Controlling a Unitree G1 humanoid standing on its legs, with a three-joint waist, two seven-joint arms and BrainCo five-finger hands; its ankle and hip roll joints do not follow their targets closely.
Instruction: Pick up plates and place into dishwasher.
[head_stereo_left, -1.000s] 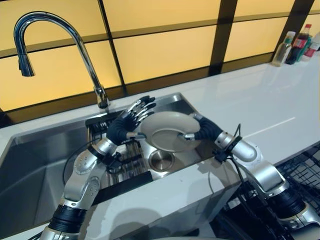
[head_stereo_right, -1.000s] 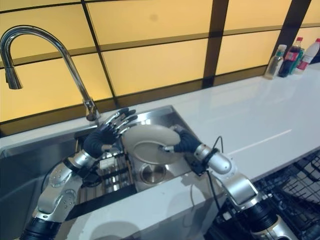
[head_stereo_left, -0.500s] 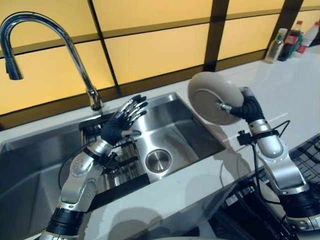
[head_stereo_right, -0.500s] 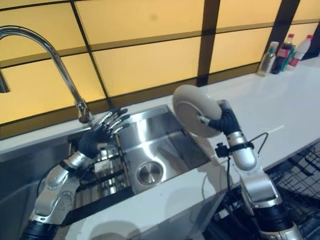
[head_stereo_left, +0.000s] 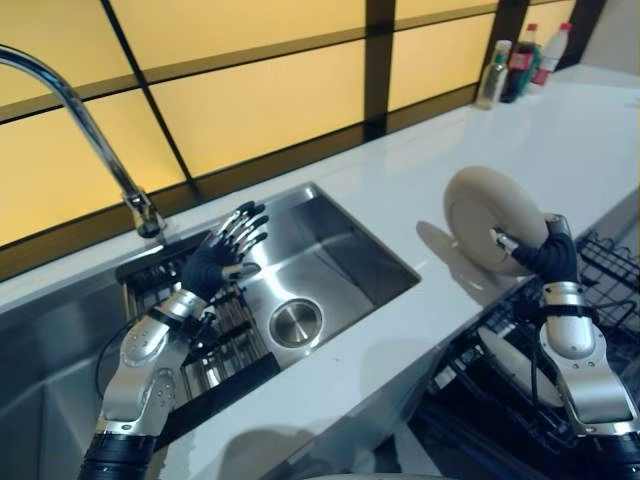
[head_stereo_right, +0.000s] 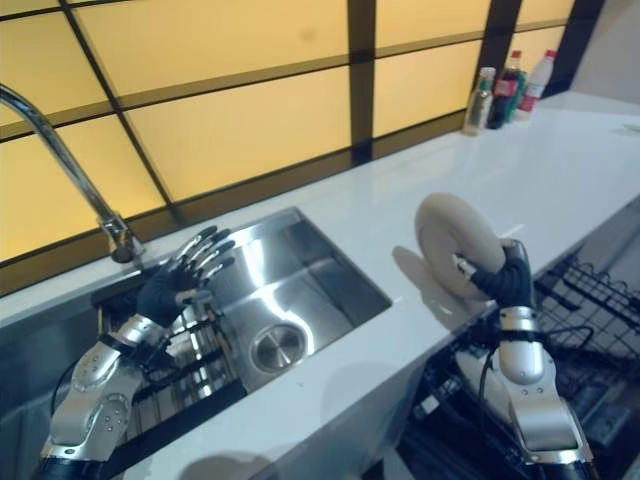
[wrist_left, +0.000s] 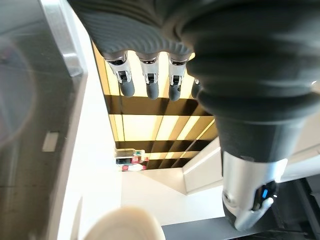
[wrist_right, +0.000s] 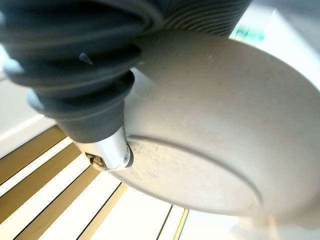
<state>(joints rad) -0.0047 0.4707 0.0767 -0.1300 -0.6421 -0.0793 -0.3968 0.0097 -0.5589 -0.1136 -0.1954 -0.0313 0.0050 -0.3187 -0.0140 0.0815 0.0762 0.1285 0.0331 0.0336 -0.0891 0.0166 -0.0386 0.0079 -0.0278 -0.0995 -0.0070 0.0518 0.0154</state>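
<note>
Right hand: the right hand (head_stereo_left: 548, 258) is raised over the front edge of the bench, thumb and fingers closed on the rim of a plate.
Plate: the plate (head_stereo_left: 487, 217) is pale and round, held up on edge with its underside turned toward the sink; the right wrist view shows the thumb pressed against its foot ring.
Dishwasher rack: a black wire rack (head_stereo_left: 604, 262) is pulled out below and to the right of the plate, with another pale dish (head_stereo_left: 520, 362) lying in it beside the right forearm.
Bench: the white bench (head_stereo_left: 420, 190) runs from the sink toward the far right corner, where bottles (head_stereo_left: 521, 68) stand by the wall.
Left hand: the left hand (head_stereo_left: 213, 262) hovers over the middle of the sink with its fingers spread straight, holding nothing.
Sink: the steel sink (head_stereo_left: 330, 255) has a round drain (head_stereo_left: 296, 322) and a dark slatted rack (head_stereo_left: 182, 335) under the left hand.
Tap: a curved chrome tap (head_stereo_left: 100, 147) rises behind the sink.
</note>
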